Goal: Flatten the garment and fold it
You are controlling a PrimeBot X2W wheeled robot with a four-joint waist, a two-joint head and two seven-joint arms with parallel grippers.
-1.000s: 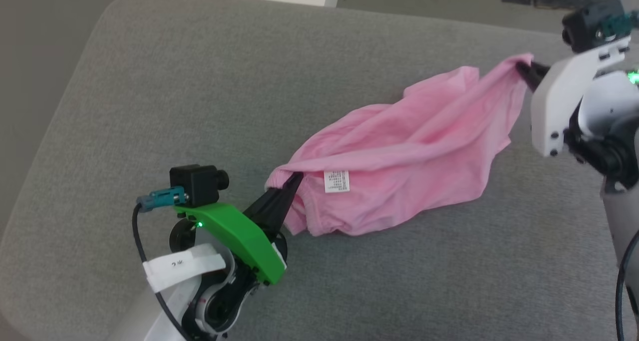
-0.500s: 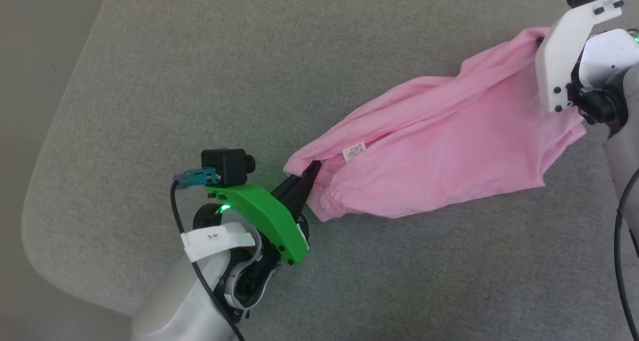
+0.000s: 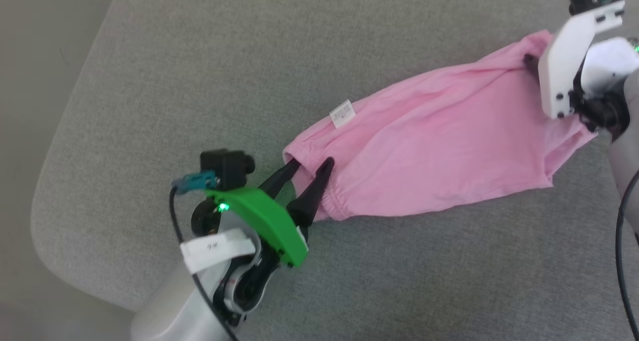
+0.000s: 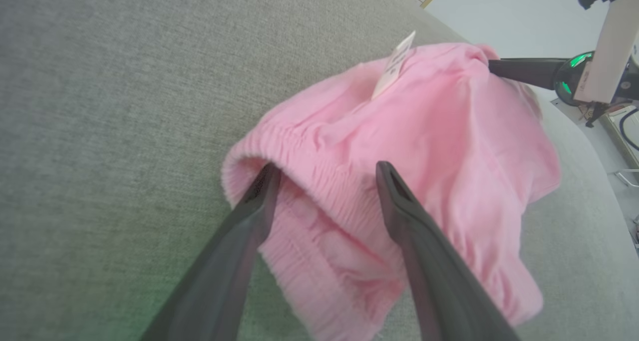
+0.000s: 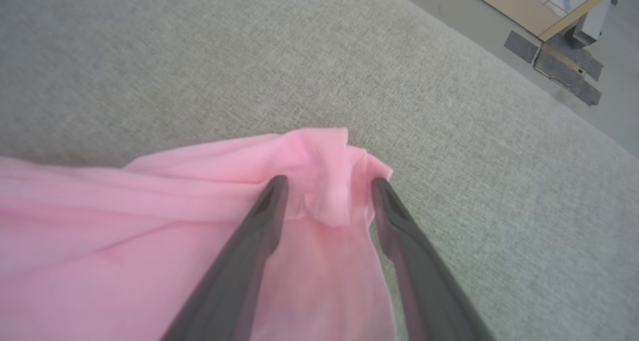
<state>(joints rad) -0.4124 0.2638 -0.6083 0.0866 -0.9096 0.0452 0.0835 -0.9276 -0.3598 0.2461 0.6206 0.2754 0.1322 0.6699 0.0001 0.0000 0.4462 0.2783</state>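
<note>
Nearest the robot, the left arm carries a green wrist cover [image 3: 259,221] and a small black camera [image 3: 225,165], and the left gripper [image 3: 312,164] points up and to the right at the near end of the garment [image 3: 439,146]. Its jaws stand wide apart and pinch nothing; in the left wrist view one finger reaches the rolled rim of the gathered waistband [image 4: 344,201], seemingly at the mouth of the opening there, while the other lies over the ribbed pink cloth. The garment rests on a grey fabric cushion [image 3: 199,81], drawn out in a long band from the left gripper diagonally up toward the right, mostly smooth with a few shallow creases. Its lower hem runs roughly straight, and a small white care label [image 3: 342,115] sticks out from the upper edge, near the waistband end. At the far end, the right gripper [image 5: 329,181] sits under a white wrist cover [image 3: 569,66]. Its jaws are also spread, with a bunched corner of the pink cloth lying loose between the fingers and not squeezed. Beyond the cushion's far edge, the right wrist view shows pale floor [image 5: 499,1] with a dark strip [image 5: 554,74] lying on it
</note>
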